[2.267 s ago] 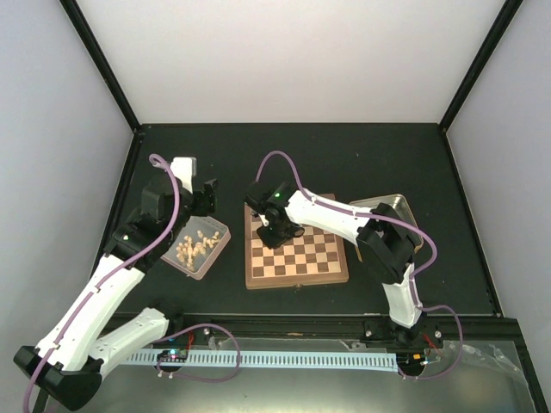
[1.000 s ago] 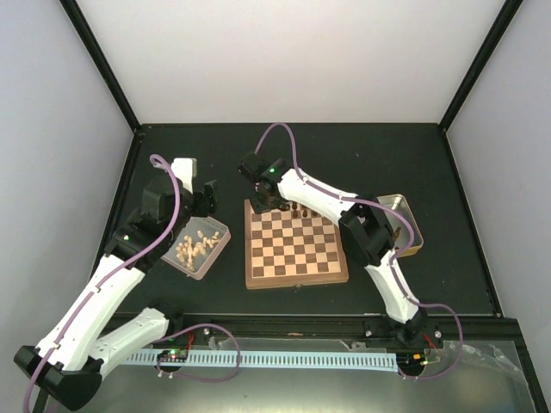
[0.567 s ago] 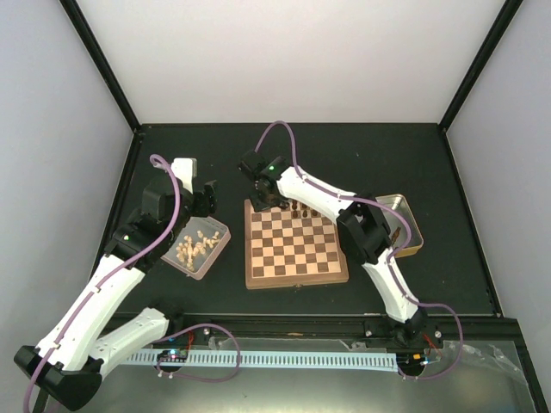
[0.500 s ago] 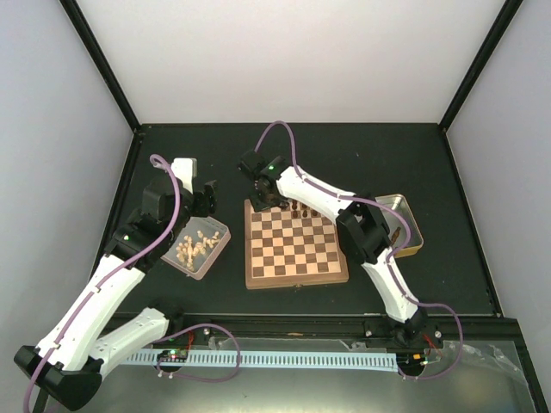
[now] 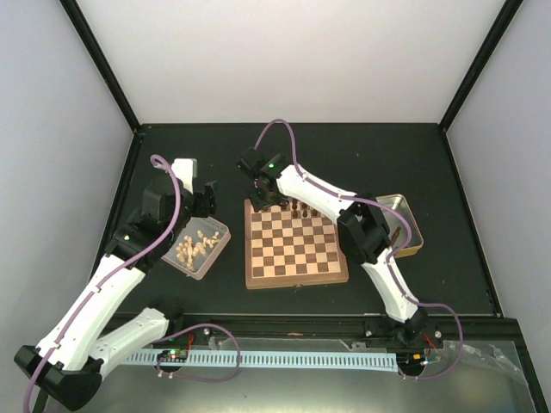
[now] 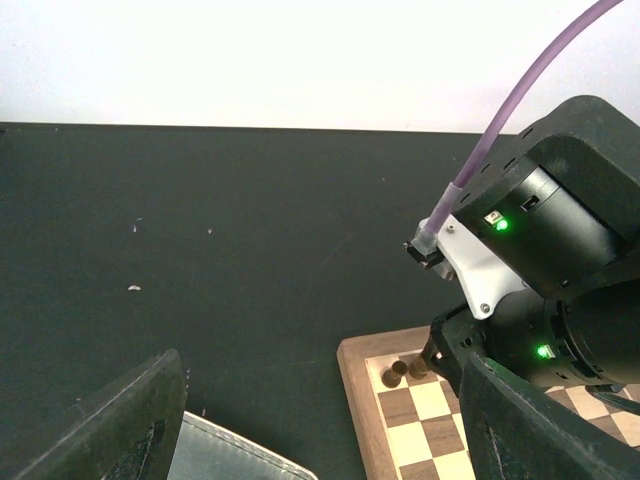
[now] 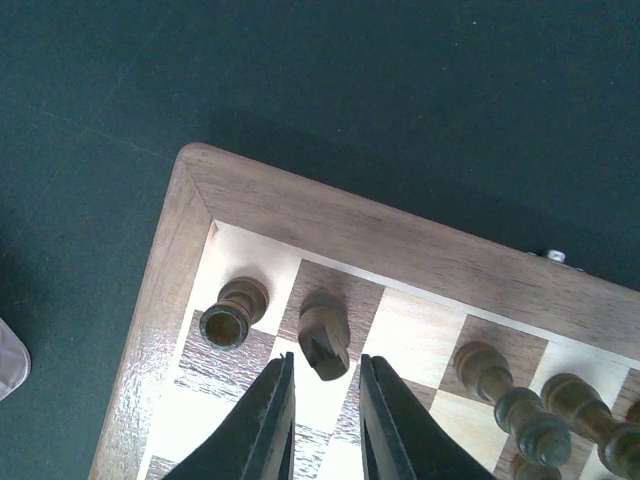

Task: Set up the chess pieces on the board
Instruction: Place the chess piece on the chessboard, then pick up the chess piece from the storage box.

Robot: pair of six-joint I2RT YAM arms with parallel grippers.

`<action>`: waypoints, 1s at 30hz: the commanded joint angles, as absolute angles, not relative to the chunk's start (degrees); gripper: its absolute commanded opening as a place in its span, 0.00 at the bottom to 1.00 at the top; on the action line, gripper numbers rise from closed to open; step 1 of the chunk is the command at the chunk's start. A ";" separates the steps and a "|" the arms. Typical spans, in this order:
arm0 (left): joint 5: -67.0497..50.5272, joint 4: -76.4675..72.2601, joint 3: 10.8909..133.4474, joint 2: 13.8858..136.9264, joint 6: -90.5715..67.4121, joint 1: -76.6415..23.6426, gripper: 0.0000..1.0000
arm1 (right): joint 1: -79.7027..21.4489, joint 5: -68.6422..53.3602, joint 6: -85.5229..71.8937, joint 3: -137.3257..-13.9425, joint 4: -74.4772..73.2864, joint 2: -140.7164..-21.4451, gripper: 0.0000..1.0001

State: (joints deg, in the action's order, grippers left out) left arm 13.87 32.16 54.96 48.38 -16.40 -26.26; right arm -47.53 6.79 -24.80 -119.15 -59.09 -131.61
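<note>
Your right arm (image 5: 314, 196) reaches across the tabletop (image 5: 362, 155) to the far left corner of the board (image 5: 297, 258). The board lies flat in the middle of the tabletop. It sits between a clear tray (image 5: 221, 231) on its left and a metal tray (image 5: 403, 215) on its right. The right jaws point down at that corner and are open just a little. A dark knight (image 7: 323, 335) stands on the second square of the far row, right at the tips of the two fingers (image 7: 268, 425). You can see a thin gap on each side of it. So the jaws are around the knight but do not hold it. Just beside the knight, on the corner square, stands a dark rook (image 7: 232, 315). More dark pieces (image 7: 515, 400) stand further along near the far edge of the board, apart from the knight. Your left arm (image 5: 95, 301) is off to the left side. Its jaws hang above the tabletop, just past the far end of the clear tray. The left jaws are wide open and have nothing in them. The clear tray holds a heap of pale pieces (image 5: 194, 248). From the left wrist camera you look across at the board corner, with the rook and the knight under the right arm.
</note>
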 commanded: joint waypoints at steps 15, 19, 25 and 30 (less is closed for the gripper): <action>11.75 31.97 55.02 47.72 -15.87 -25.73 0.79 | -35.17 13.91 -31.15 -79.41 -43.84 -90.06 0.27; 10.35 31.32 55.24 48.28 -15.91 -25.66 0.79 | -26.33 14.88 -32.84 -66.76 -43.50 -80.62 0.33; 9.12 30.83 55.55 49.18 -16.07 -25.58 0.79 | -14.12 15.82 -32.23 -53.03 -42.69 -75.20 0.39; 8.96 30.84 55.55 49.39 -16.05 -25.58 0.79 | -9.99 13.49 -30.22 -48.23 -40.83 -77.30 0.39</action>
State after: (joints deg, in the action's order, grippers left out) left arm 9.87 31.86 54.96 49.17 -16.43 -25.93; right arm -11.55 14.33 -31.62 -50.26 -43.72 -76.31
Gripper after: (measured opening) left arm 0.785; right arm 0.391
